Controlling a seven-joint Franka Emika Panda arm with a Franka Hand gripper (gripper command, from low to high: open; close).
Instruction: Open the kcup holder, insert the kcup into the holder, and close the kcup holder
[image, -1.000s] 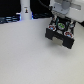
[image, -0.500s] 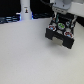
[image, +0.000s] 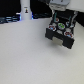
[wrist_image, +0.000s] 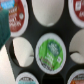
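Green-topped kcup (wrist_image: 50, 54) sits in a round slot of the black kcup holder (image: 60, 34), upper right of the exterior frame on the white counter (image: 25, 55). Jaws' opening cannot be told.

One green-topped kcup (wrist_image: 50, 53), one kcup holder (image: 60, 36)

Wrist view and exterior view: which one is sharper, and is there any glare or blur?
Both are soft; the wrist view is blurred at close range, though the green kcup reads clearly; the exterior view is low in detail, with the holder smeared and the table evenly lit.
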